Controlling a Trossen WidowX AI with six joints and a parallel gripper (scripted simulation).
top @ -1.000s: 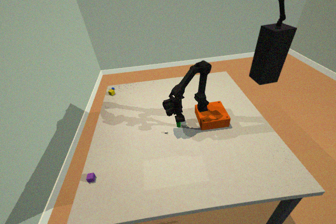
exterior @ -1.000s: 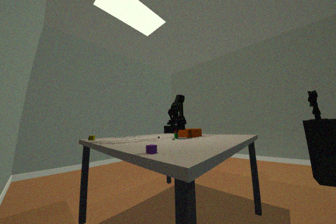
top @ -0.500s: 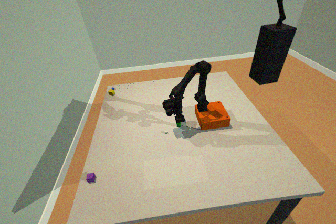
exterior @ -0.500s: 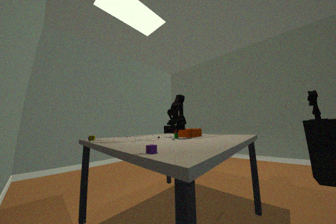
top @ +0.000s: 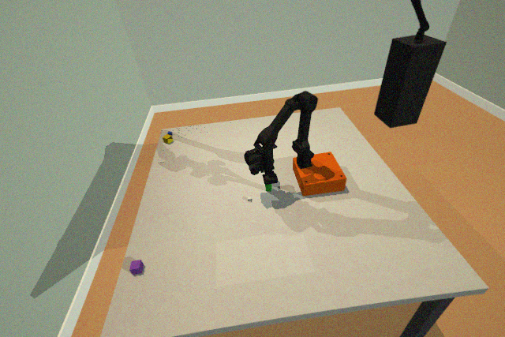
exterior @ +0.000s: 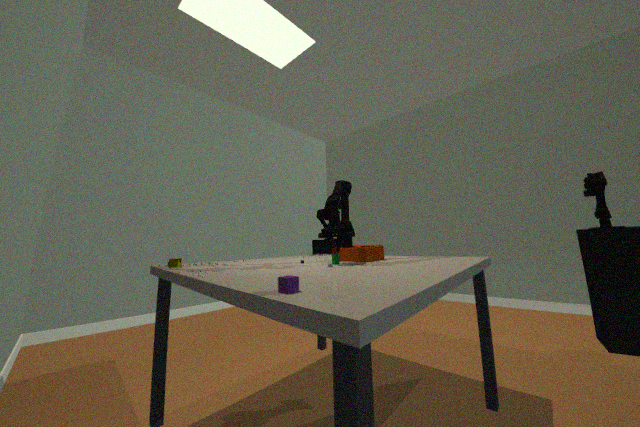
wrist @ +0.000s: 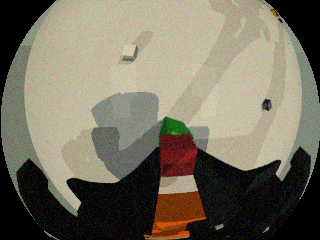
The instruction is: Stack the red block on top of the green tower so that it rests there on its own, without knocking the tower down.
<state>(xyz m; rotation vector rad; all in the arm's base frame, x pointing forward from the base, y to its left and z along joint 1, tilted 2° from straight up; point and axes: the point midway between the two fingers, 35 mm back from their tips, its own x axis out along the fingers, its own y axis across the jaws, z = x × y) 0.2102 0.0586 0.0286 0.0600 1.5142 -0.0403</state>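
The top view looks steeply down from high above the table (top: 228,243), taking in all its edges. The exterior view sits low and far off, facing one table corner. The wrist view, a close fisheye, points down at the tabletop. Top and exterior both show the purple block (top: 136,267).

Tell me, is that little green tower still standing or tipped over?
Standing. The green tower is upright on the table under the hand, which is shut on the red block just above it.

Red block (wrist: 178,152) atop green tower (top: 268,187)
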